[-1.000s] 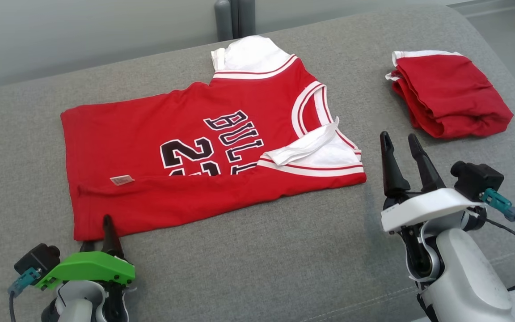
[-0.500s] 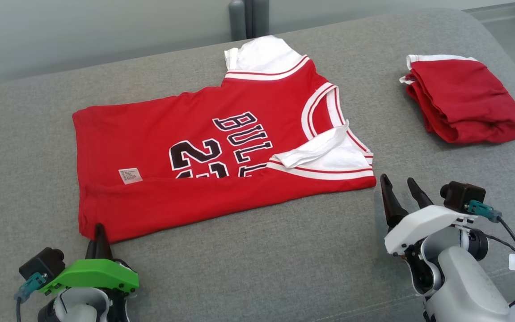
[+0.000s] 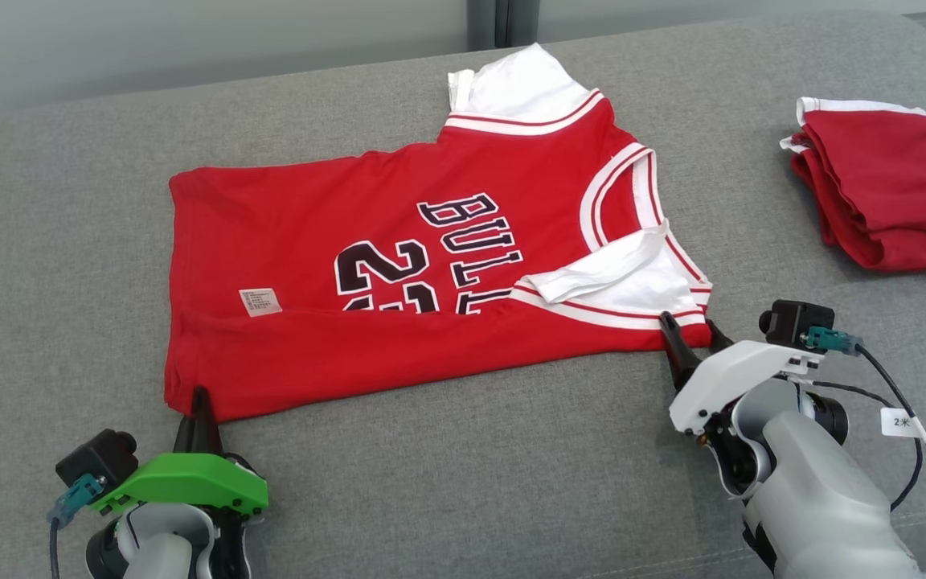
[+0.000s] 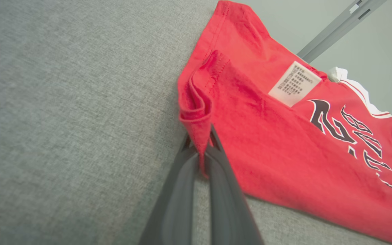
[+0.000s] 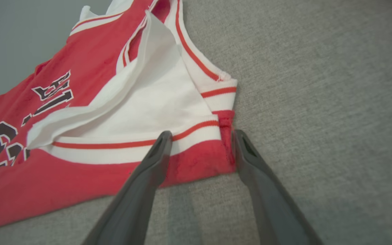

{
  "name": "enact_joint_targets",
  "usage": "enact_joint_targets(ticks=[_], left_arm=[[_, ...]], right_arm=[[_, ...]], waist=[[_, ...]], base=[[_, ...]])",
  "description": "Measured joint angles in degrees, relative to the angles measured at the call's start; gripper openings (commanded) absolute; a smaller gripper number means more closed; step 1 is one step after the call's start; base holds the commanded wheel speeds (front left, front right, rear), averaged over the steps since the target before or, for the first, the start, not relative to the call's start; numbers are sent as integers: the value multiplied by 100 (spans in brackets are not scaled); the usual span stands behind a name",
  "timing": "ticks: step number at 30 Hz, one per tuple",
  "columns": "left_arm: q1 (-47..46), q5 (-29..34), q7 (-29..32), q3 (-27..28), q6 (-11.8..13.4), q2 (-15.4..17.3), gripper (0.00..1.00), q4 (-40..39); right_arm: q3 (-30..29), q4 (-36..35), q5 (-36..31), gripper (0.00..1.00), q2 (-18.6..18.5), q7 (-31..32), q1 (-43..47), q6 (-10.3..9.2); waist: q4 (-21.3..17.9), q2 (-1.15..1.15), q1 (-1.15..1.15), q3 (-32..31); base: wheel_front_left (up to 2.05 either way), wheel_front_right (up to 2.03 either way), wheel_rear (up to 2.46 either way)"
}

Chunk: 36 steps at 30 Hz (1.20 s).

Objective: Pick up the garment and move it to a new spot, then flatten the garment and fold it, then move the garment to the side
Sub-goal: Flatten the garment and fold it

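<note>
Head view: red Bulls jersey (image 3: 399, 265) lies centred on the cushion (image 3: 511, 482), its near side folded over. The left gripper (image 3: 199, 398) is clamped on the hem corner; the right gripper (image 3: 690, 326) straddles the shoulder corner, jaws wide. Likely mid-fold; further folds and moving aside remain.

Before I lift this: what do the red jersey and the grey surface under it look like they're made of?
The jersey looks like a thin, soft, matte knit, perhaps polyester or a cotton blend: it folds limply and creases at the hem. The grey surface looks like coarse woven upholstery cloth, matte, with a visible heathered weave.
</note>
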Motion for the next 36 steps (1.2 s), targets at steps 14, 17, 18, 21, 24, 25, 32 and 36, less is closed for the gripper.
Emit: enact_joint_targets(ticks=[14,17,18,21,24,25,32,36], left_arm=[[115,18,-32,-26,-102,-11,0,-502],[311,-33,-32,-71,-130,-21,0,-719],[394,-67,-32,-86,-133,-24,0,-789],[717,-145,-26,-198,-134,-33,0,-1022],[1123,-372,31,-333,-77,-40,0,-1237],[1202,-424,35,-372,-59,-40,0,-1255],[1430,-617,27,-604,152,-38,0,-1217],[1458,-628,19,-615,215,-38,0,-1184]], right_arm=[[188,-43,324,0,-136,-511,-232,1],[163,-304,392,0,-259,-456,6,2],[140,-412,420,0,-301,-443,112,4],[35,-794,468,0,-400,-403,465,7],[-165,-1352,489,0,-420,-367,1070,8],[-235,-1468,479,0,-409,-347,1233,8],[-593,-2005,258,0,-176,-181,2029,8],[-683,-2124,163,0,-101,-125,2186,8]], waist=[[62,0,0,-180],[92,0,0,-225],[105,0,0,-237],[147,0,0,-265],[200,0,0,-289],[212,0,0,-294],[202,0,0,-324],[177,0,0,-347]], base=[[0,0,0],[0,0,0],[0,0,0],[0,0,0],[0,0,0],[0,0,0],[0,0,0],[0,0,0]])
